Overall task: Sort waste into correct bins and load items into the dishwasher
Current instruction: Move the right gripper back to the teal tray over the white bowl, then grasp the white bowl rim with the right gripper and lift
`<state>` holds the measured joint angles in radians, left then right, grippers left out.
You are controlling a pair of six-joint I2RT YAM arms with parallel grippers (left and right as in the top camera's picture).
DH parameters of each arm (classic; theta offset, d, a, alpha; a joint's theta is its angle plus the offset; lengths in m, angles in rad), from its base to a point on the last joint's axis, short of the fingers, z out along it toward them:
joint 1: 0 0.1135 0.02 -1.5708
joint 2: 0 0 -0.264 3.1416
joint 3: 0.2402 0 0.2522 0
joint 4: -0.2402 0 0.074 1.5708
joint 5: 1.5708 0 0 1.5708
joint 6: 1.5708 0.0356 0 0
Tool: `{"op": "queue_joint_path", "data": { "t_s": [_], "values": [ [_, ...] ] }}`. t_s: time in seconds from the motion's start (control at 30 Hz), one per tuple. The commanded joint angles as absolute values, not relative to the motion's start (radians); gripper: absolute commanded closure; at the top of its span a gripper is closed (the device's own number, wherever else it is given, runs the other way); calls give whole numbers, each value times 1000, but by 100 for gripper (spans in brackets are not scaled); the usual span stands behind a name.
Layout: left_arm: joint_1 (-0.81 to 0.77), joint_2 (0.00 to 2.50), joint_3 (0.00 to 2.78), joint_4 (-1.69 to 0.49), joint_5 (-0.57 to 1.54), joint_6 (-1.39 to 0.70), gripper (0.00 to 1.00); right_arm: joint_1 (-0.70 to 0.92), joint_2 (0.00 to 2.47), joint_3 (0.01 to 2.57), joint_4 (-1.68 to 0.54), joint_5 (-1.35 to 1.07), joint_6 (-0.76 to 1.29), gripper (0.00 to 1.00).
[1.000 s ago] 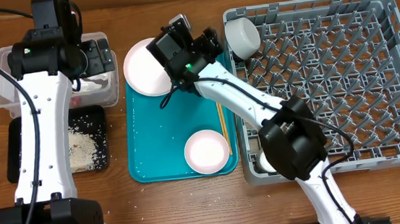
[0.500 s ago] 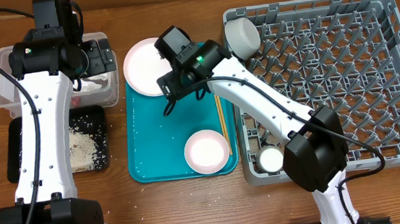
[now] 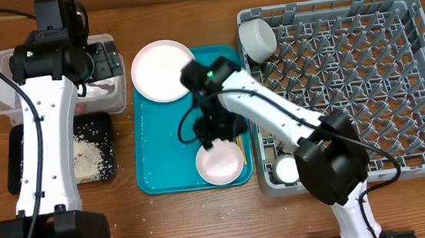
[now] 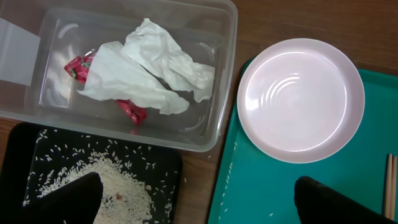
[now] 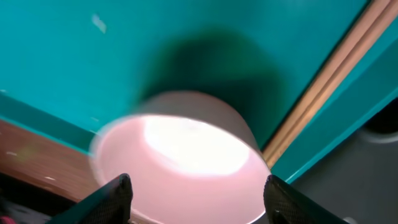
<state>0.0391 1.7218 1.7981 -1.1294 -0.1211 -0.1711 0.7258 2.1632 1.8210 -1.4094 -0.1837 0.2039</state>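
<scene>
My right gripper (image 3: 210,138) (image 5: 199,200) is open, low over the teal tray, its fingers either side of a white bowl (image 3: 220,162) (image 5: 180,165) without closing on it. Two wooden chopsticks (image 3: 237,140) (image 5: 336,68) lie beside that bowl. The pink plate (image 3: 162,69) (image 4: 301,99) rests on the tray's far left corner. My left gripper (image 3: 102,63) (image 4: 199,202) is open and empty above the clear tub (image 3: 2,95) (image 4: 221,37), which holds the crumpled napkin (image 4: 149,74) and red scraps (image 4: 78,68). The black tray (image 3: 94,129) (image 4: 155,168) holds rice.
The grey dish rack (image 3: 348,84) at right holds a white bowl (image 3: 258,39) in its far left corner and a small white cup (image 3: 286,169) at its near left. A few rice grains lie on the teal tray (image 3: 162,154) (image 4: 261,193) (image 5: 124,50).
My right gripper has moved from beside the pink plate toward me along the teal tray, to the white bowl at its front. The left arm has not moved.
</scene>
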Motion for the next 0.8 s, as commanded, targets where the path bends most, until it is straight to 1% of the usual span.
{"op": "queue_joint_path", "data": {
  "t_s": [0.0,0.13,0.2,0.27,0.3,0.33,0.4,0.5,0.6,0.7,0.77],
  "values": [
    [32,1730,1820,-1126,-134,-157,0,730,2154,1737,-1383,-93,174,31],
    [32,1730,1820,-1126,-134,-157,0,729,2154,1686,-1328,-67,148,32],
    [33,1730,1820,-1126,-134,-157,0,729,2154,1685,-1316,-68,145,37],
    [32,1730,1820,-1126,-134,-157,0,729,2154,1685,-1309,-68,125,46],
    [32,1730,1820,-1126,-134,-157,0,729,2154,1686,-1305,-68,125,57],
    [32,1730,1820,-1126,-134,-157,0,729,2154,1686,-1303,-68,126,77],
    [32,1730,1820,-1126,-134,-157,0,729,2153,1695,-1307,-72,126,95],
    [32,1730,1820,-1126,-134,-157,0,727,2150,1737,-1332,-73,127,96],
    [32,1730,1820,-1126,-134,-157,0,725,2144,1835,-1381,-83,136,96],
    [32,1730,1820,-1126,-134,-157,0,716,2126,2001,-1451,-70,173,96],
    [32,1730,1820,-1126,-134,-157,0,701,2107,2104,-1489,-15,217,96]
  ]
}}
